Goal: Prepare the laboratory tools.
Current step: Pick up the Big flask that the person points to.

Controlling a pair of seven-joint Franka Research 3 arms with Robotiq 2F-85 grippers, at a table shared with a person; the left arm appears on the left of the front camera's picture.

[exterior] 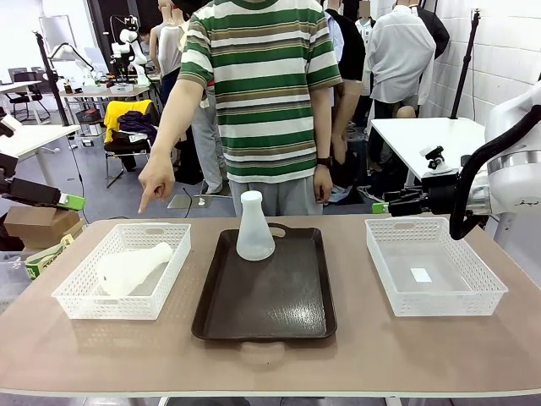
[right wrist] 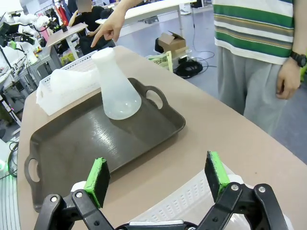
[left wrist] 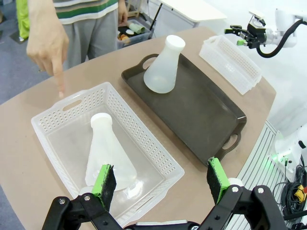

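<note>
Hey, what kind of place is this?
Most likely a robotics research lab: a white robot arm reaches over a table, a flask stands upright on a dark tray, and more work tables stand behind.

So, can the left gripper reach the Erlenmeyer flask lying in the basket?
Probably yes: the open left gripper is aimed at the Erlenmeyer flask in the white basket; nothing covers it.

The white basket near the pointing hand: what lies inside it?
One frosted flask lies on its side inside this basket, and nothing else is visible there. The basket floor directly beneath the flask is covered.
</note>
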